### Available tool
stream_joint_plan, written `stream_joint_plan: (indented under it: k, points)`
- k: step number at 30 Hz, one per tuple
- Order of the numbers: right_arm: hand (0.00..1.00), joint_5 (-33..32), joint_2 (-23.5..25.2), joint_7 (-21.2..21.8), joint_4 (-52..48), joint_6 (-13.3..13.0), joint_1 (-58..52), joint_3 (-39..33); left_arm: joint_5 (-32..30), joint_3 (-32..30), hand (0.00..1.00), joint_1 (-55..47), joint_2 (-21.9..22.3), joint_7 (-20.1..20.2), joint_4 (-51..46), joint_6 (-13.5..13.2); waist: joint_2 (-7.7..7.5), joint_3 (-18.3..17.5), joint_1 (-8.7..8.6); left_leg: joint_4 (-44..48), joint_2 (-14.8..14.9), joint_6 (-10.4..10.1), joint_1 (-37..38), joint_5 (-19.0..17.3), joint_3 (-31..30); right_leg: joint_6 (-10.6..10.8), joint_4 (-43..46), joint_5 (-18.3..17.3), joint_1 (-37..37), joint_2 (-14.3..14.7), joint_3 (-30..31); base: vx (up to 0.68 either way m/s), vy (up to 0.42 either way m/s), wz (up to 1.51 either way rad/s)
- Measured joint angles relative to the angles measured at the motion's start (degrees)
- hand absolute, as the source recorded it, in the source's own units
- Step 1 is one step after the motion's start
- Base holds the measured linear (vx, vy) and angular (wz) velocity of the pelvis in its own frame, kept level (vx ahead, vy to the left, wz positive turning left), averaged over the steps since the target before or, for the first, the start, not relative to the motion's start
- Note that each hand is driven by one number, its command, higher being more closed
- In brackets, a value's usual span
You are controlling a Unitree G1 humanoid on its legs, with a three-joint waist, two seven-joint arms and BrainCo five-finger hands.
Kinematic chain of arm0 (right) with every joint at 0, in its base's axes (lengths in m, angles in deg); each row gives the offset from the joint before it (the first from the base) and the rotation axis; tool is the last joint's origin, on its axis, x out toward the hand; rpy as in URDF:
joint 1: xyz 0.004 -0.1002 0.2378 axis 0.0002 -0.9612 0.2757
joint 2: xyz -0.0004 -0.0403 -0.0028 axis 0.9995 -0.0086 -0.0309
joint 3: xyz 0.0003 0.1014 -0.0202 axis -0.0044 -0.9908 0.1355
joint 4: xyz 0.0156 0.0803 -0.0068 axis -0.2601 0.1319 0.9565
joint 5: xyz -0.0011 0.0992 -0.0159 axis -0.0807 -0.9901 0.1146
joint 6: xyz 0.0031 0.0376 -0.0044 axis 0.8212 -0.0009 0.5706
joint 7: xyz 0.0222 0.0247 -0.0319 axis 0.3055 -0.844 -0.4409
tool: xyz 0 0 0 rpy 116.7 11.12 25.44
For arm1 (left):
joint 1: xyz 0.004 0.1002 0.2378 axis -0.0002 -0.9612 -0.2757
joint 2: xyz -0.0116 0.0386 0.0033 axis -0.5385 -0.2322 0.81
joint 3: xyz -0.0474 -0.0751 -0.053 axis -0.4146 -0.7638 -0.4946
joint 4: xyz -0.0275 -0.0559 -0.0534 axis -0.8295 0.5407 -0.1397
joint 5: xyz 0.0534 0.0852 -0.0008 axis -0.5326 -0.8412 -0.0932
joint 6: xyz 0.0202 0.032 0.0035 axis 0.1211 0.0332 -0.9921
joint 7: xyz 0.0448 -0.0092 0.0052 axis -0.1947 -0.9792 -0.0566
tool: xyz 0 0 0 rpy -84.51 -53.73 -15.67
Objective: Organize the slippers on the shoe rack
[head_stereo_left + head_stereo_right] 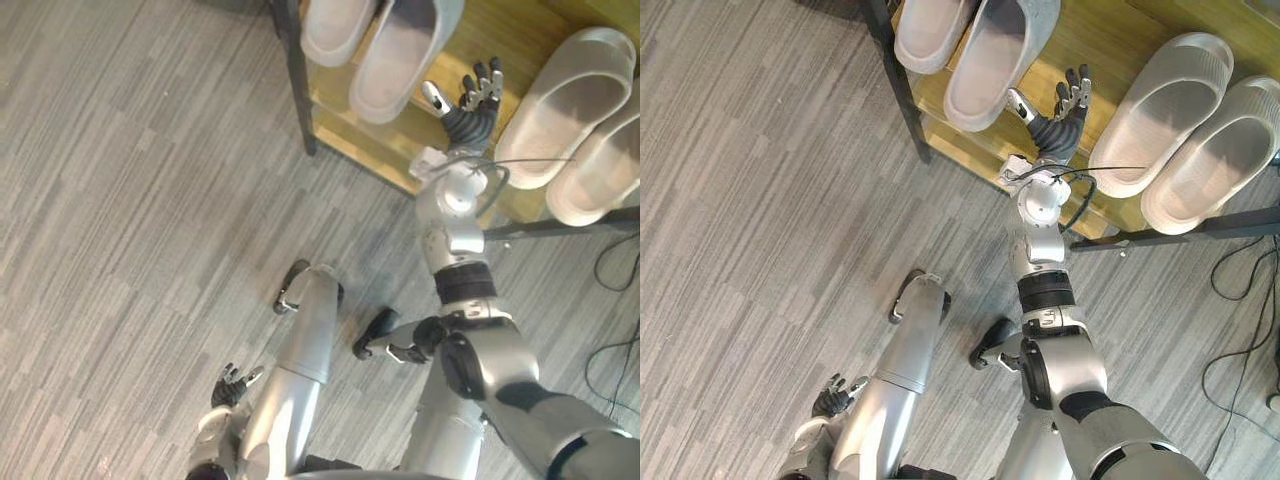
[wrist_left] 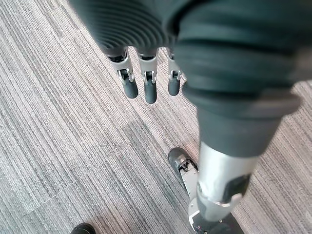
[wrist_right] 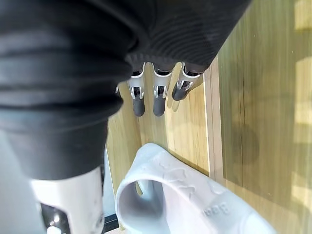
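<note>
Slippers (image 1: 395, 60) on the rack (image 1: 350, 128) flank the right robot hand (image 1: 472, 110).

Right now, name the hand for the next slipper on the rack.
Right. The right hand is open over the shoe rack between the left slippers and right slippers; the left hand hangs over the floor.

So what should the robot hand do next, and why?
Probably slide the right robot hand sideways to the nearest slipper and curl round its edge. The hand is open over bare shelf, holding nothing, and that slipper lies just beside its thumb.
</note>
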Motion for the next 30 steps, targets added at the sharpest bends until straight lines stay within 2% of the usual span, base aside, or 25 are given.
stream_joint_plan:
  k: [15, 26, 30]
  points:
    - [0.00, -3.5, -0.9, 2.5, 5.0, -0.1, 7.5, 0.2, -0.1, -3.1, 0.00, 1.2, 0.6, 0.0, 1.2, 0.0, 0.82, -0.4, 1.56, 0.0, -0.6, -0.5, -2.0, 0.3, -1.5, 0.0, -0.2, 0.0, -1.0, -0.2, -1.6, 0.01, 0.020, 0.02]
    - [0.00, -10.3, -2.8, 2.3, 7.1, -1.2, 10.3, -0.5, 0.0, -5.2, 0.00, 3.3, 0.8, -0.1, 2.3, -0.1, 1.33, -0.3, 2.18, -1.1, -2.1, -1.1, -2.5, 0.7, -2.8, -0.2, -0.2, -0.7, -0.9, -1.3, -3.1, 0.02, 0.037, 0.08]
    - [0.00, -12.0, -3.7, 2.2, 8.6, -1.4, 12.7, -2.1, 0.0, -6.7, 0.00, 4.0, 1.4, -0.1, 2.3, -0.2, 2.11, -0.2, 2.34, -2.0, -2.6, -1.8, -2.6, 1.3, -3.6, -0.3, -0.3, -0.7, -0.9, -1.7, -3.9, 0.03, 0.017, 0.13]
